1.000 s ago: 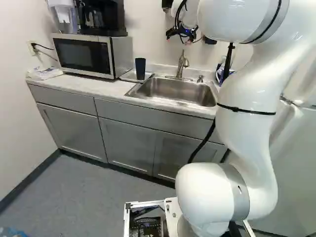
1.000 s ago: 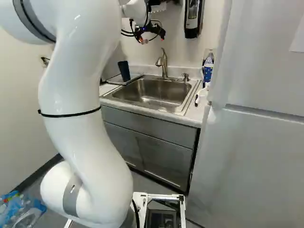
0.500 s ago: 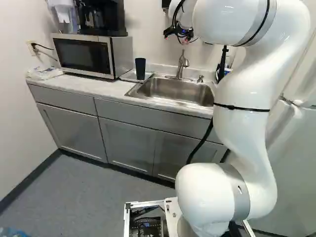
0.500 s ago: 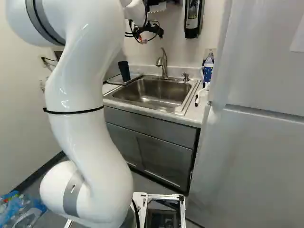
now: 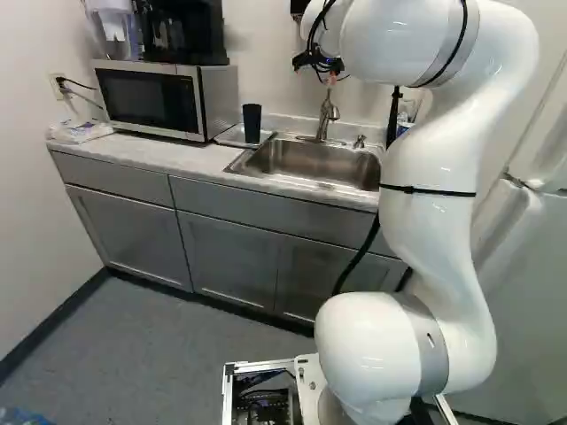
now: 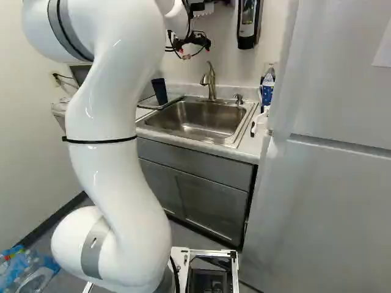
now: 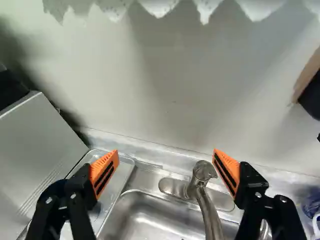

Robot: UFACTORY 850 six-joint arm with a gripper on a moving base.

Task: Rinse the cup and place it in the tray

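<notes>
Coming in close first, on the white arm (image 5: 434,248), rising from its joint, and then past the fridge (image 6: 324,183) at the right of the right base view. Now up to the black gripper (image 5: 319,69), high above the level of the faucet (image 5: 328,115), and wide open, with orange pads well apart! Down to the steel sink (image 5: 314,164), and right beside it, spotting the dark cup (image 5: 252,122), standing on the metal tray (image 5: 228,137). On to the microwave (image 5: 151,97) just beside that tray, with a black coffee maker (image 5: 186,31) on top.
</notes>
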